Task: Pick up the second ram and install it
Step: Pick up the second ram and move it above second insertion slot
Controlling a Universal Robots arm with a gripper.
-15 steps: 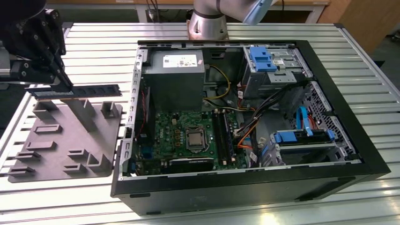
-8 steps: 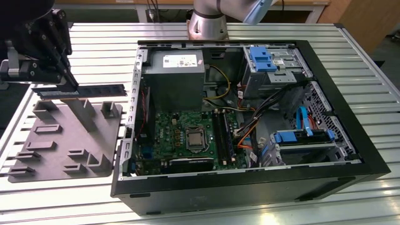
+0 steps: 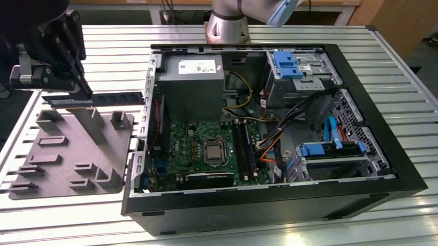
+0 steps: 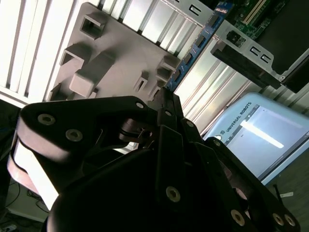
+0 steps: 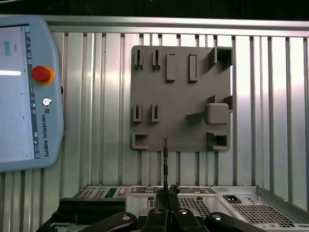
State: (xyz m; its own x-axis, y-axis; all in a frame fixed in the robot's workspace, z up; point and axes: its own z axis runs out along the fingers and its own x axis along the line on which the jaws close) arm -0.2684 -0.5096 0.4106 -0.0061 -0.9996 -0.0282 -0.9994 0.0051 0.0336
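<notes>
While clamped near its middle in the closed gripper [image 3: 74,97], the second ram [image 3: 120,98] held level, upper left of the exterior view, above grey holder tray [image 3: 61,171], beside open computer case [image 3: 383,174].

Black pincer [image 3: 77,95], blue second ram [image 4: 195,48], grey tray [image 3: 65,159], green motherboard [image 3: 188,146]

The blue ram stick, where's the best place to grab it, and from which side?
Probably by its two flat faces near the middle, coming in from above. The second ram is thin and held level on edge, so pinching the faces leaves its lower long edge free. The gripper is shut on it near the middle that way.
</notes>
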